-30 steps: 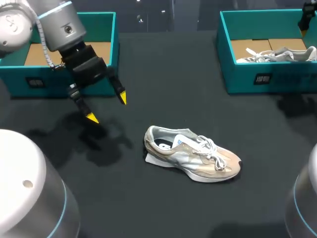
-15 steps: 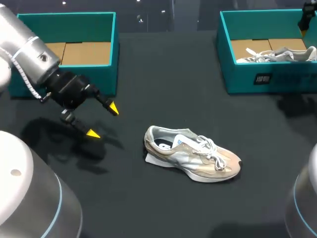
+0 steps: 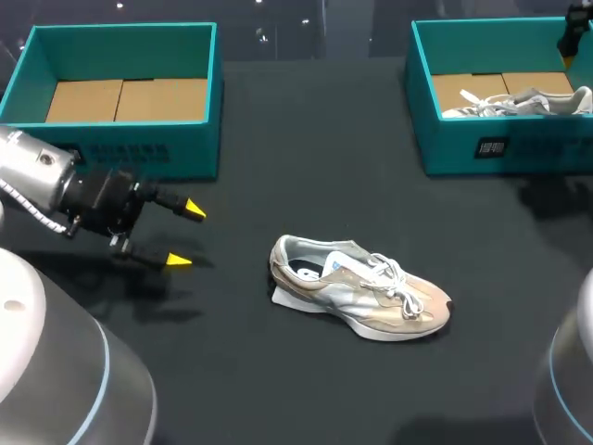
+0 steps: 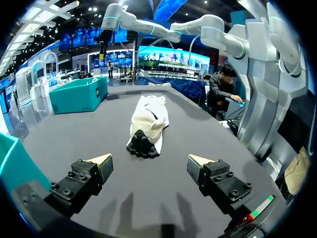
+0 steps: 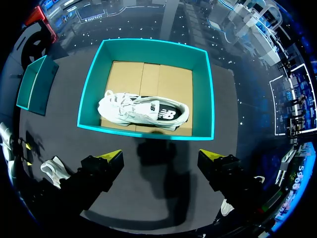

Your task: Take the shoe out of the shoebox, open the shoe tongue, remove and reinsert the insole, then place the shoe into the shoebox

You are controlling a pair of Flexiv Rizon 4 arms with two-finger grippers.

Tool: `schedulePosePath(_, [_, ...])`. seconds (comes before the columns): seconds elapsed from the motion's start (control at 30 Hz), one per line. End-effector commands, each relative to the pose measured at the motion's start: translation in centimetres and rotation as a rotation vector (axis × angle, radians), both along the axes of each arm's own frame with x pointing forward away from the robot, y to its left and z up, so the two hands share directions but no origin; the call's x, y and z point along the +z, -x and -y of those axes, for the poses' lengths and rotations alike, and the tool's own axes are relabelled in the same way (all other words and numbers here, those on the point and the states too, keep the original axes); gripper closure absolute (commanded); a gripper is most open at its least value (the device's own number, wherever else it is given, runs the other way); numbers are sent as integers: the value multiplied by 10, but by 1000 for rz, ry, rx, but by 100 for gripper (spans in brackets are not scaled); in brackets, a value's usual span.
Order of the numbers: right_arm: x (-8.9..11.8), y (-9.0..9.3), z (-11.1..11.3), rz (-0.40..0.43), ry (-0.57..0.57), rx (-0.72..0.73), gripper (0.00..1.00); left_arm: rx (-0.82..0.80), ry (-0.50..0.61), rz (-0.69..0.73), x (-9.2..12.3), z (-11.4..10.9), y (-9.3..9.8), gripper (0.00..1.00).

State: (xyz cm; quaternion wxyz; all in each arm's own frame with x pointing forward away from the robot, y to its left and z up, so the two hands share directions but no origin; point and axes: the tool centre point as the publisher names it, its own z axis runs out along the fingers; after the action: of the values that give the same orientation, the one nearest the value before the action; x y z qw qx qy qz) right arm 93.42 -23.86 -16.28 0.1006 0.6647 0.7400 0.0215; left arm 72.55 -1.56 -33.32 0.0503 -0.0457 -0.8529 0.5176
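- Shoe (image 3: 361, 289): beige and silver-grey upper, white laces, white sole edge, dark toe tip, dark inside with a white mark.
- Left shoebox (image 3: 185, 158): teal walls, plain brown cardboard floor.
- Right shoebox (image 3: 537, 144): teal walls, brown cardboard floor.
- Second shoe (image 5: 143, 111): white, with a black inside.
- Table (image 3: 306, 139): uniform black, no pattern.
- Left gripper (image 3: 186, 236): black fingers, bright yellow tips.
- Left arm (image 3: 32, 181): silver-grey.
- Right gripper (image 5: 161, 159): black fingers, yellow tips.

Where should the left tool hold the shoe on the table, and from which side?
Probably the heel of the shoe, from that end: it stands upright on its sole, the narrow heel facing the open left tool, the toe pointing away.
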Motion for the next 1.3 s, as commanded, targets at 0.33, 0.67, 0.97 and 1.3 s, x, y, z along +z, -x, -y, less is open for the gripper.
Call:
schedulePosePath(0.33, [0,1,0,1,2,-1,0,91,142,16,-39,2,6,0])
schedulePosePath(0.67, [0,1,0,1,2,-1,0,76,143,30,-40,4,12,0])
schedulePosePath(0.97, [0,1,0,1,2,-1,0,69,144,25,-44,10,13,0])
schedulePosePath(1.3, [0,1,0,1,2,-1,0,14,140,28,-55,26,-2,0])
